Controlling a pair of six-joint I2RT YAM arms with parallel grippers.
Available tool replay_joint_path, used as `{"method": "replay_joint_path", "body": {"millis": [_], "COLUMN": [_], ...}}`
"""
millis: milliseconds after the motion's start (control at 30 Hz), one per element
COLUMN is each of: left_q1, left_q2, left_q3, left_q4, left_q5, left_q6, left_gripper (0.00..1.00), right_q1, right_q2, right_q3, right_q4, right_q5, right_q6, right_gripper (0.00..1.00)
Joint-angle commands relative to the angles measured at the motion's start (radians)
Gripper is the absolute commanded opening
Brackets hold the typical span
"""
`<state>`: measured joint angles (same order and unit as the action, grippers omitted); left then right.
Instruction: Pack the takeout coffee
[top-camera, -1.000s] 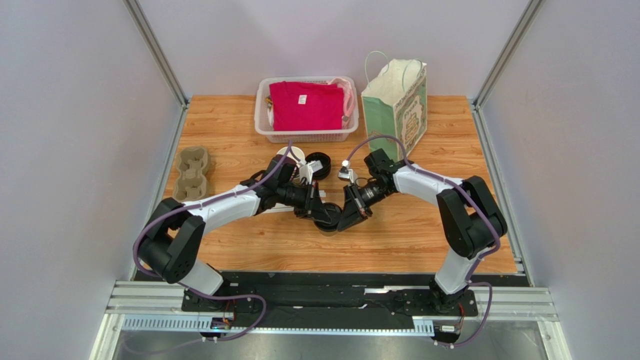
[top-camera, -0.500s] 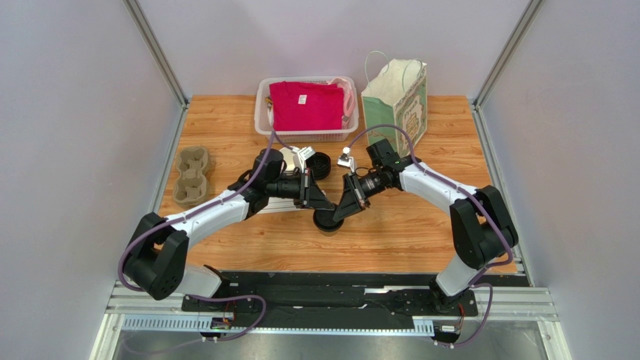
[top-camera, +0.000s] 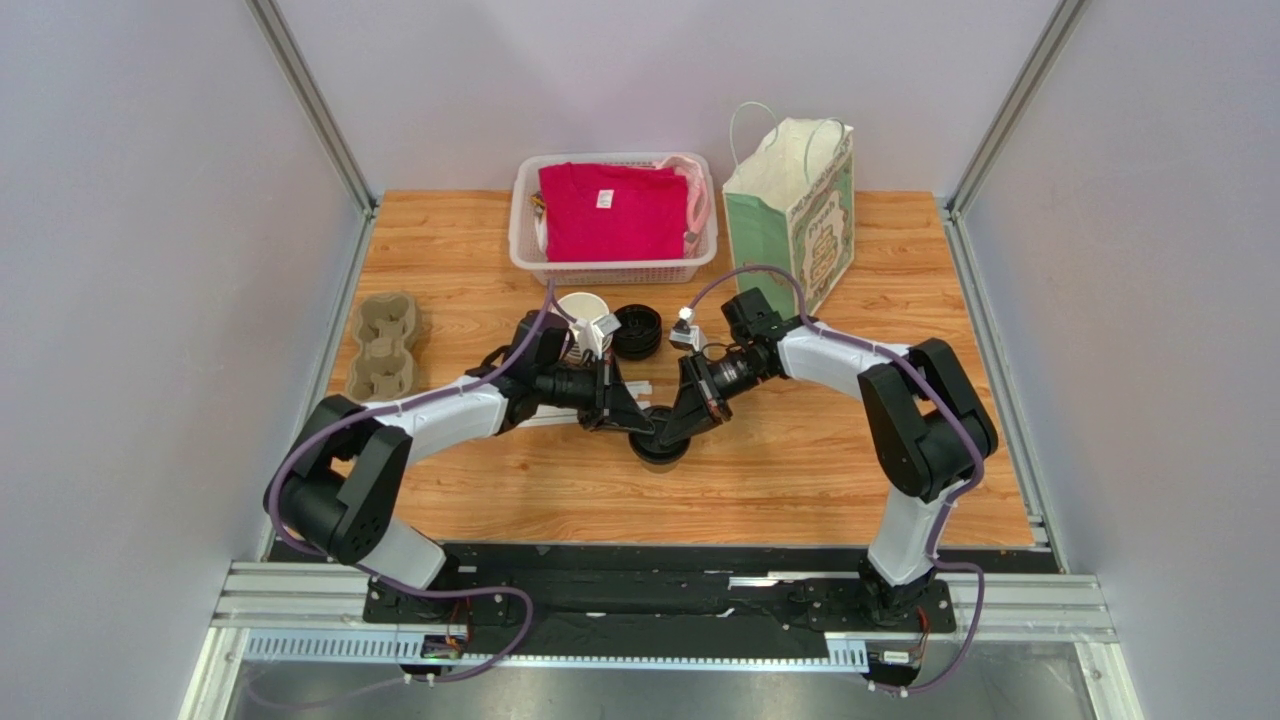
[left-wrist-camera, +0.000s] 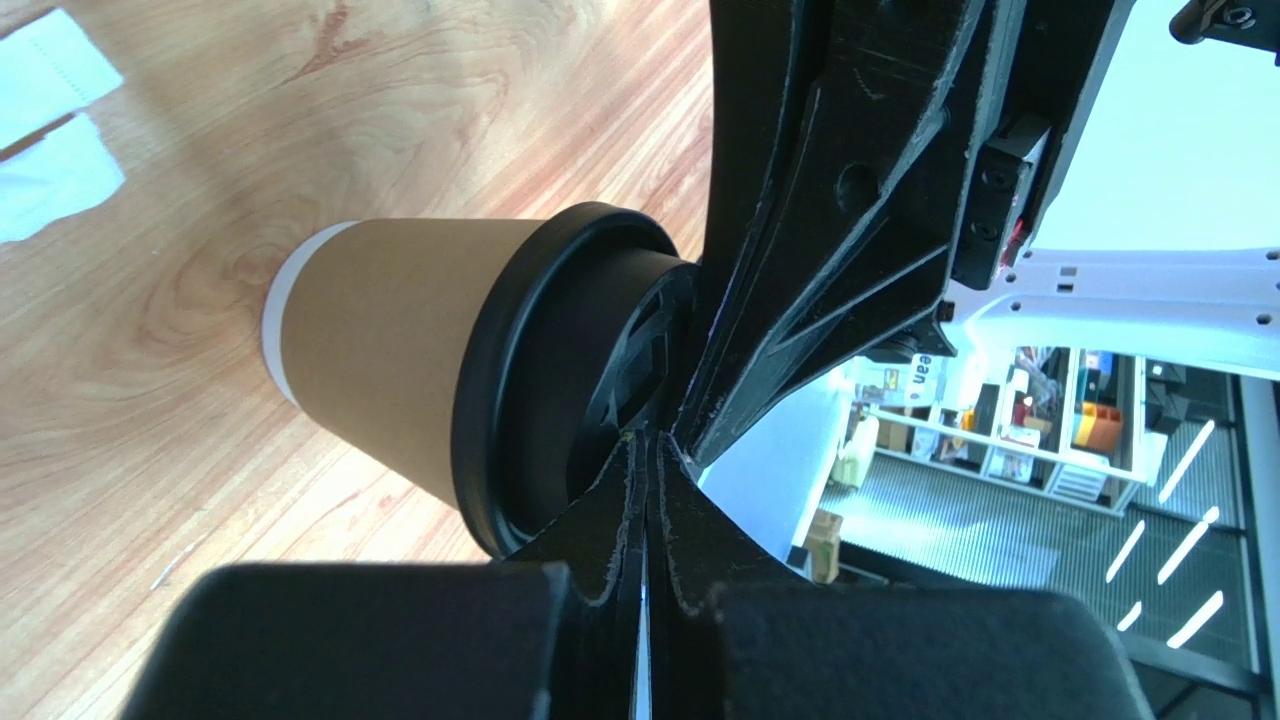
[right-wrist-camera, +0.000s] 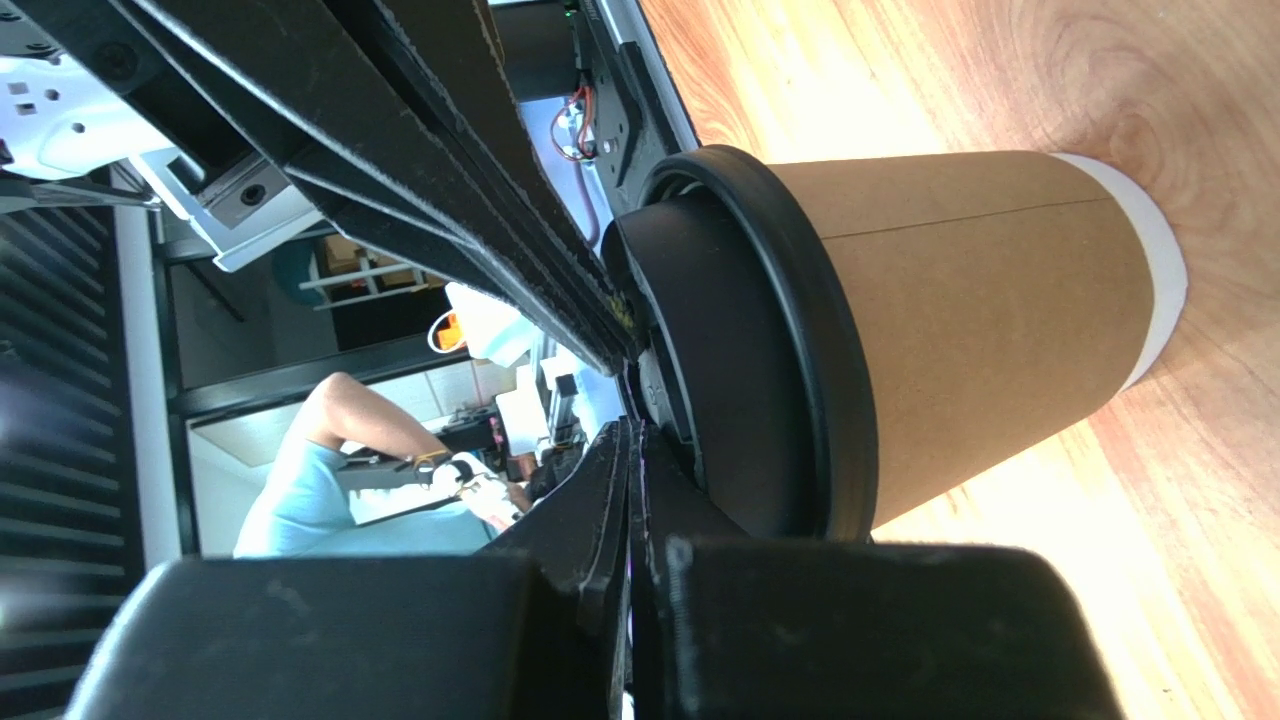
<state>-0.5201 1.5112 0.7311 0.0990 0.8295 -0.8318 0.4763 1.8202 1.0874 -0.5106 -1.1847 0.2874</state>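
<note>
At the middle of the worktop (top-camera: 812, 465) stands the lidded takeout coffee (top-camera: 657, 446). The left gripper (top-camera: 627, 423) and right gripper (top-camera: 685, 422), both pinched together and empty, touch its lid. Its light, thin paper likely crushes, so grip the wall gently, under the rim.

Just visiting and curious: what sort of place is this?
Probably a robotics test booth: wooden table walled by plain panels, two robot arms bolted at its edge, a lidded paper cup as prop.

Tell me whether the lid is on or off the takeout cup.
On. In both wrist views the black lid wraps the rim of the tan cup, with no gap showing.
</note>
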Motion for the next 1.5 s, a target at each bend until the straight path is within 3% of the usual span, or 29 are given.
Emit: {"method": "replay_joint_path", "body": {"millis": [0,533,667,833,1033,1467], "left_q1": [0.014,0.015,0.014,0.009,0.003,0.002], "left_q2": [0.012,0.049,0.041,0.021,0.015,0.026], "left_q3": [-0.013,-0.006,-0.001,0.002,0.002,0.008], "left_q4": [-0.071,-0.094,-0.088,-0.085,-0.085,-0.090], "left_q5": [-0.066,-0.105,-0.096,-0.089,-0.093,-0.096], "left_q6": [0.057,0.054,0.054,0.056,0.053,0.056], "left_gripper": [0.00,0.00,0.00,0.00,0.00,0.00], "right_q1": [-0.005,0.039,0.041,0.041,0.042,0.061], "right_q2": [0.045,0.060,0.015,-0.131,-0.208,-0.095], "right_q3": [0.020,-0.001,0.031,0.086,-0.021,-0.040], "right_q4": [-0.031,-0.075,-0.112,-0.129,0.038,0.098], "right_q5": [0.128,0.402,0.301,0.114,0.122,0.152], "right_q6": [-0.068,-0.206,-0.217,-0.107,0.119,0.144], "right_gripper": [0.00,0.00,0.00,0.02,0.06,0.05]}}
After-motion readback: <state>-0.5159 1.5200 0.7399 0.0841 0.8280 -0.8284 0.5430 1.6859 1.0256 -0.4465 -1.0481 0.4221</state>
